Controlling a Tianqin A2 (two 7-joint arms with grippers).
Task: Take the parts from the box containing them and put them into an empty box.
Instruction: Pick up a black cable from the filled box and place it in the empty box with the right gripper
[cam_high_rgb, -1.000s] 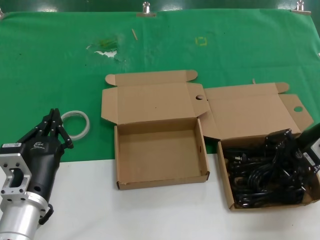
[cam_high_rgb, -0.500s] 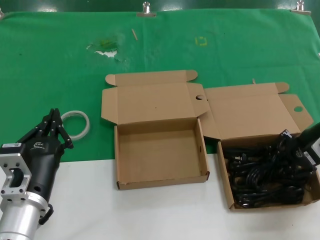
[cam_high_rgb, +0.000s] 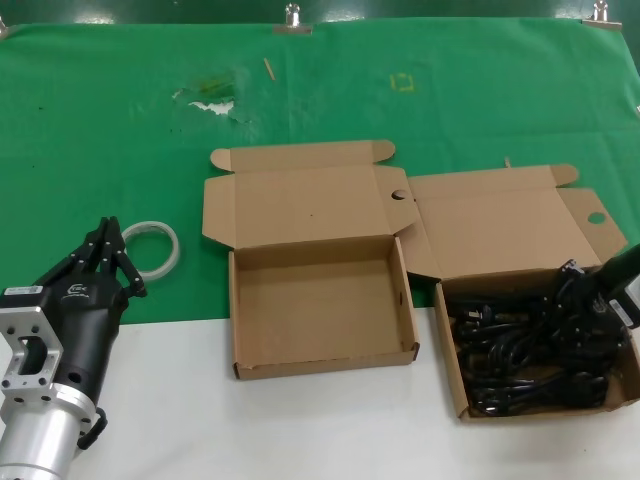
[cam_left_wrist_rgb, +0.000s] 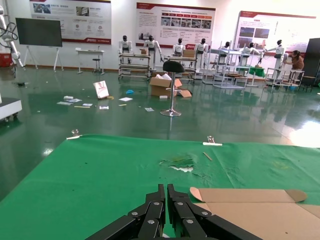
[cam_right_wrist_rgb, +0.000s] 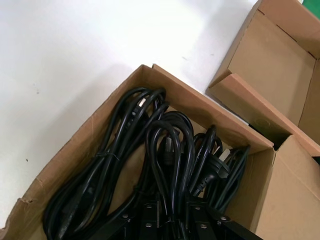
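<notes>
Right gripper (cam_high_rgb: 578, 290) is down inside the full box (cam_high_rgb: 452, 345), at its far right corner, buried among the black cords (cam_high_rgb: 520, 350). The wrist camera shows its fingers (cam_right_wrist_rgb: 150, 220) pressed into the loops, one cord running between them, but whether they are clamped on it I cannot tell. The cords all lie heaped in that box. Just left of it, the empty box (cam_high_rgb: 320, 362) sits open, lid back. Further left, the left gripper (cam_high_rgb: 108, 247) hangs pinched together, holding nothing, beside a white ring (cam_high_rgb: 152, 248) on the green cloth (cam_high_rgb: 120, 140).
</notes>
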